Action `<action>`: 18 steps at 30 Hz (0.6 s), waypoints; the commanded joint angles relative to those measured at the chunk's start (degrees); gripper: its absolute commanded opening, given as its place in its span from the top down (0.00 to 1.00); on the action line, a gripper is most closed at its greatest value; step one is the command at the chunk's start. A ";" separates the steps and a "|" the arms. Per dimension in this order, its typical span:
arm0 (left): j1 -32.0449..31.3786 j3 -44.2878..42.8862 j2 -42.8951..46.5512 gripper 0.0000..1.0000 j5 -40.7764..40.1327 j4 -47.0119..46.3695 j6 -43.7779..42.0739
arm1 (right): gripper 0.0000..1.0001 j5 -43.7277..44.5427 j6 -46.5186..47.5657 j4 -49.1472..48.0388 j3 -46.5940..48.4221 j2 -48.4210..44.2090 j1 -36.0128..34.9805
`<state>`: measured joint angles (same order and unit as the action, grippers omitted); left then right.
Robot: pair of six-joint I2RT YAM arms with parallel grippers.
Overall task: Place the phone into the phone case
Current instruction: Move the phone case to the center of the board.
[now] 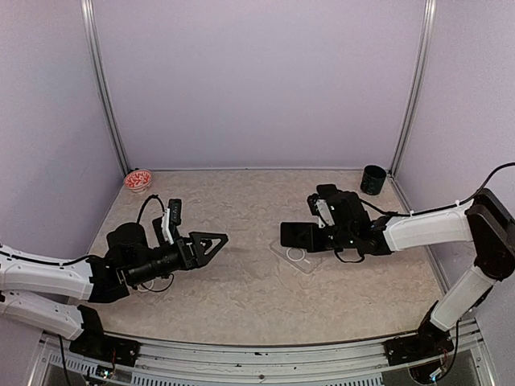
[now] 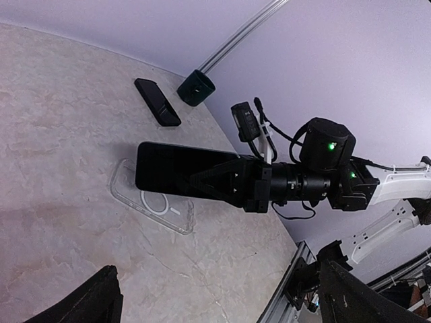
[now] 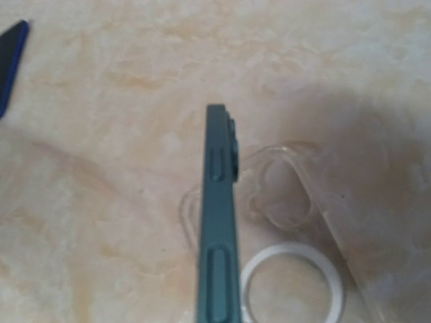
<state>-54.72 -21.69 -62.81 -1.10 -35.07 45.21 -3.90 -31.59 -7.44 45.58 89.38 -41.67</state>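
Observation:
My right gripper (image 1: pixel 312 235) is shut on the dark phone (image 1: pixel 298 235) and holds it edge-up just above the table. In the left wrist view the phone (image 2: pixel 172 168) hangs over the clear phone case (image 2: pixel 149 205), which lies flat with a white ring in its back. The right wrist view shows the phone (image 3: pixel 219 222) edge-on, with the case (image 3: pixel 303 195) beneath it and to its right. Whether phone and case touch is unclear. My left gripper (image 1: pixel 214 244) stands open and empty, left of the case and pointing at it.
A dark cup (image 1: pixel 372 179) stands at the back right corner. A small red bowl (image 1: pixel 138 180) sits at the back left. A second flat dark slab (image 2: pixel 157 101) lies on the table beyond the case. Metal frame posts rise at both back corners.

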 commanded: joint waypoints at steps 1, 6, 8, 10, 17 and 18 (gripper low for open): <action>-0.45 -0.25 -0.88 0.01 0.05 -0.62 0.03 | 1.00 1.00 0.00 -3.42 3.09 2.93 0.45; -0.37 0.04 -0.78 0.01 -0.77 -0.03 0.14 | 1.00 -1.95 0.78 -4.40 4.02 5.91 0.46; -0.34 0.08 -0.59 0.01 -1.27 0.47 0.14 | 1.00 -6.76 1.09 -5.87 3.82 6.63 0.45; -0.26 0.01 -0.58 0.01 -1.87 0.89 0.14 | 1.00 -10.92 0.85 -6.80 3.67 7.29 0.50; 0.89 -1.13 -2.21 0.01 -4.81 4.77 1.43 | 1.00 -21.05 -1.98 -11.15 0.50 6.33 0.07; 1.11 -1.23 -2.56 0.01 -5.07 5.18 1.87 | 1.00 -22.16 -2.13 -11.41 0.21 6.02 -0.15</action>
<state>-54.43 -21.69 -63.90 -3.97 -32.82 46.02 -18.57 -32.29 -13.65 47.07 96.82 -41.47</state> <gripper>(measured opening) 0.989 0.052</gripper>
